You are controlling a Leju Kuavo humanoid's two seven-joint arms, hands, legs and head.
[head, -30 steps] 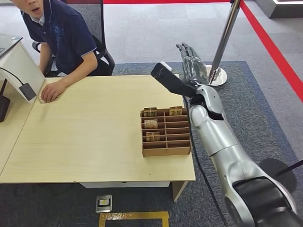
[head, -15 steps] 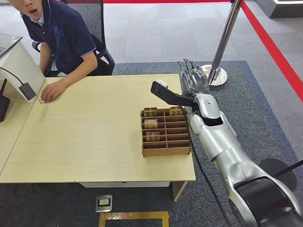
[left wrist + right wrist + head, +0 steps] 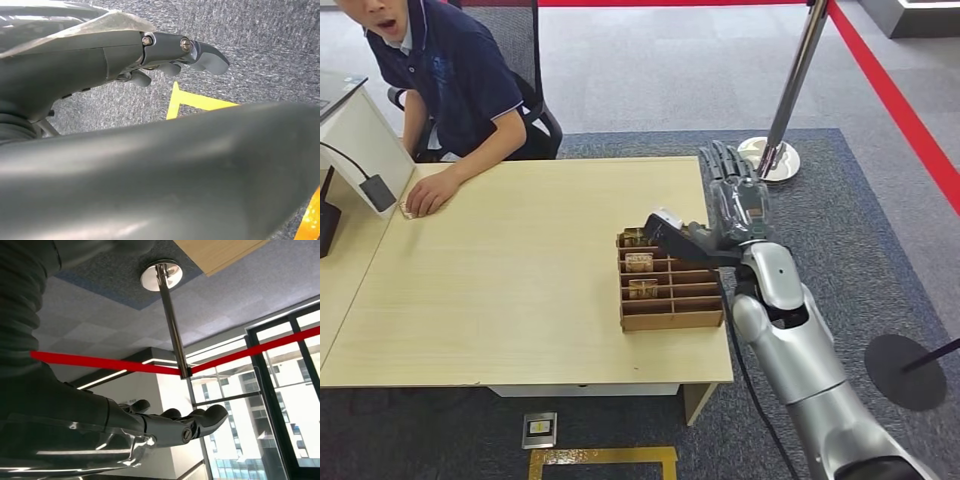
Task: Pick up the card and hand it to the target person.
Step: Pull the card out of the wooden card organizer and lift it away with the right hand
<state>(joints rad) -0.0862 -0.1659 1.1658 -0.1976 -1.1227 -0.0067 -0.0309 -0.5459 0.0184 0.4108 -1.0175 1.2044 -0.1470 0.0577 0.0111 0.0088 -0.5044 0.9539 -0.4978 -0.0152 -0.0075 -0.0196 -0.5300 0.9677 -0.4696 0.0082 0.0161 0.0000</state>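
Note:
A wooden slotted box stands near the table's right edge, with cards upright in its slots. My right hand hovers at the box's far right corner, fingers straight and apart. Its wrist camera mount reaches left over the back row of slots, and it holds nothing. In the right wrist view the same hand is stretched flat and empty. The person sits at the table's far left, one hand resting on the tabletop. My left hand hangs over the carpet, holding nothing.
The light wood table has bare room between the box and the person. A white stand with a cable sits at the far left. A chrome barrier post with red tape stands on the carpet beyond the table's right end.
My right hand has come down and back toward me, from beyond the table's far right corner to the box; its wrist camera mount now lies over the back slots. The person has stayed put.

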